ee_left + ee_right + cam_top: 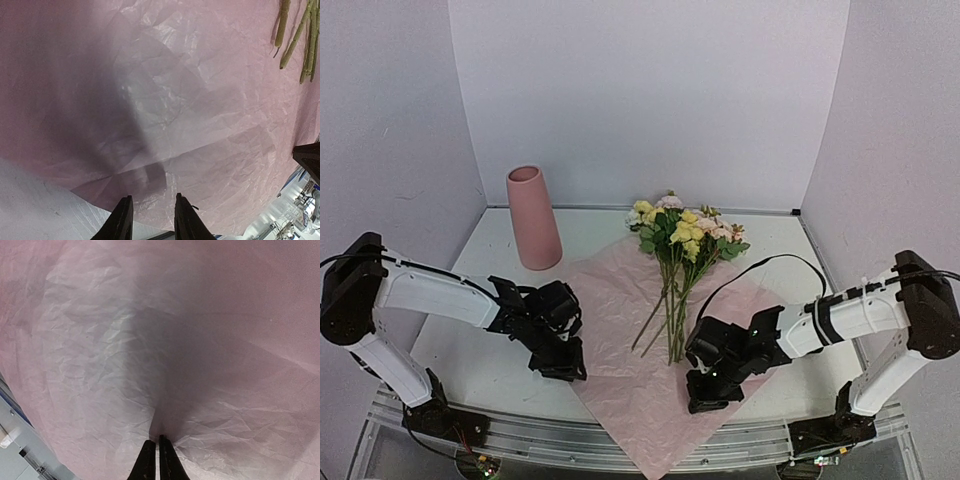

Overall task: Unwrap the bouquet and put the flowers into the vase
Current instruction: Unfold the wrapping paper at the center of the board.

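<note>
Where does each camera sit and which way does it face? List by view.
Top external: above and behind the bases, looking down and forward at vase, flowers and pink paper; left arm and right arm show.
Left wrist: on the left arm, facing down at the paper's edge and stem ends; its parted fingers show.
Right wrist: on the right arm, close over the paper; its closed fingers pinch a pucker.
Shared: all three show the paper; top and left wrist, the stems.

White arms point(432, 290), black joints point(555, 303) — a black cable point(765, 262), perhaps strapped on.
</note>
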`<state>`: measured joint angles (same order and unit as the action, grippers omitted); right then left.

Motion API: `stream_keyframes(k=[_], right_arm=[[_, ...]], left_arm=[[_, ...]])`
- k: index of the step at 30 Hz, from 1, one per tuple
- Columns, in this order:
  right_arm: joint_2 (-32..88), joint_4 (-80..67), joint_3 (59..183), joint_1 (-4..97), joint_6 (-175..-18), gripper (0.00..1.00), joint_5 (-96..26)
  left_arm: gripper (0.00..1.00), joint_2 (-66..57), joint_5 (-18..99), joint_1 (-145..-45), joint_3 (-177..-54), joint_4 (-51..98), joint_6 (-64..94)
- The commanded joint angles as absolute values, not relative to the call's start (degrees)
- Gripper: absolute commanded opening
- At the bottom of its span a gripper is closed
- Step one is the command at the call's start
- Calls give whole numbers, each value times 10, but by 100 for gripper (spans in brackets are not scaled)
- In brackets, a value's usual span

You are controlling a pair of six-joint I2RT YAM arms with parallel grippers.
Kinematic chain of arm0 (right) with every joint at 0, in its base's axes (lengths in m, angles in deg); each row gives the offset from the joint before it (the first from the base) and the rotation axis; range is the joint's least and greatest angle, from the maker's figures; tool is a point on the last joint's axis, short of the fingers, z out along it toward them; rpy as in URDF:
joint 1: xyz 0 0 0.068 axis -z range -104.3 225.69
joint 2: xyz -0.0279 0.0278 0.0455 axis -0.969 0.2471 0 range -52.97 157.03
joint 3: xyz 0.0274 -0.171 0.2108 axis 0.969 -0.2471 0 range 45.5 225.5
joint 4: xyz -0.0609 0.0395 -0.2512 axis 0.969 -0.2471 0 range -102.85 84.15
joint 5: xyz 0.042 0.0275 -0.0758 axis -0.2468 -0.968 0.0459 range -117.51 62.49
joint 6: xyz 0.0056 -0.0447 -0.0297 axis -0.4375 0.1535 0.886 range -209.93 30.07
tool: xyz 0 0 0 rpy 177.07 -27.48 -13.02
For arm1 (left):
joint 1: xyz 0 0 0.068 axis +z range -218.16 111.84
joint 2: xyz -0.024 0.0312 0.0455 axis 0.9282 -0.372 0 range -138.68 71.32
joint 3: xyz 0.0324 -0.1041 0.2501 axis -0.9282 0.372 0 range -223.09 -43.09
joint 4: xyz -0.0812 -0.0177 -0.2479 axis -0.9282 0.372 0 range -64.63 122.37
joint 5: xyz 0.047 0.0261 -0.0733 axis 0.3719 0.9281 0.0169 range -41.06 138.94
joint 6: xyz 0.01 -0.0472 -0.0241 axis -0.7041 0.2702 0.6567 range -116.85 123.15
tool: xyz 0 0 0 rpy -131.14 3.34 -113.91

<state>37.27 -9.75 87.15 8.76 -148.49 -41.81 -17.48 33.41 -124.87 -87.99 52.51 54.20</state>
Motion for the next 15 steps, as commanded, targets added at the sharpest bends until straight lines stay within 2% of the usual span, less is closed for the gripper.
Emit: stream_keyframes(k=[1, 7, 15], right_arm=[[382, -156, 889, 84, -1477, 8, -402], [328, -199, 935, 84, -1460, 13, -341], [292, -238, 1000, 87, -1451, 16, -240]], left_arm=[[30, -168, 355, -1253, -896, 504, 547], [33, -137, 396, -1255, -963, 505, 528], [40, -212, 436, -1255, -1087, 506, 444]])
